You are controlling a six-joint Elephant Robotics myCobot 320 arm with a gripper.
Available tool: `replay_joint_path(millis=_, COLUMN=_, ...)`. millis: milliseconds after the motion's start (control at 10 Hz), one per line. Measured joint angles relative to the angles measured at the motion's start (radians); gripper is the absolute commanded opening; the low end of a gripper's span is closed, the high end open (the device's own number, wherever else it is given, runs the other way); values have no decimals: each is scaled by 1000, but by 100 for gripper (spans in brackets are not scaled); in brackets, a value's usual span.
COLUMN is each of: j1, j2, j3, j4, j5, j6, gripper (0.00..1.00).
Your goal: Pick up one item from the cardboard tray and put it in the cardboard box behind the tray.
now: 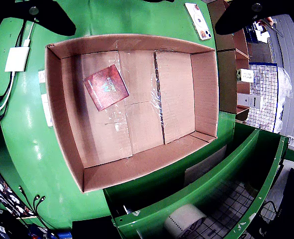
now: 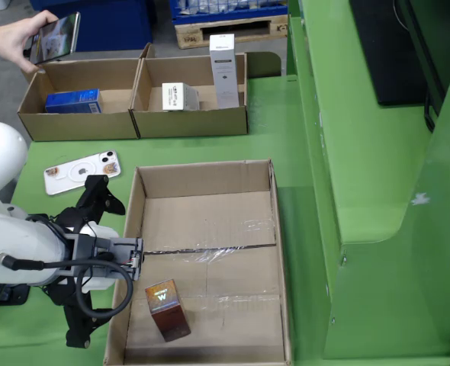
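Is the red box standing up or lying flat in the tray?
Lying flat. The red box shows its wide face upward on the tray floor, seen from above.

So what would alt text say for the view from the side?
A white robot arm reaches over the edge of a big cardboard tray holding one small reddish box; two smaller cardboard boxes and a phone sit behind on a green table.

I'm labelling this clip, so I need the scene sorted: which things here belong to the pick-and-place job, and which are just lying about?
Job:
- red box, the only item in the tray
- tray
- boxes behind
- gripper

Lying about:
- phone on the table
- hand holding a second phone
- label roll
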Motion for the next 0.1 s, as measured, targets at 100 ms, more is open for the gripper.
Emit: replay_joint_path(millis=100, j1=0, j2=0, j3=0, j4=0, j5=0, j6=0, gripper=100)
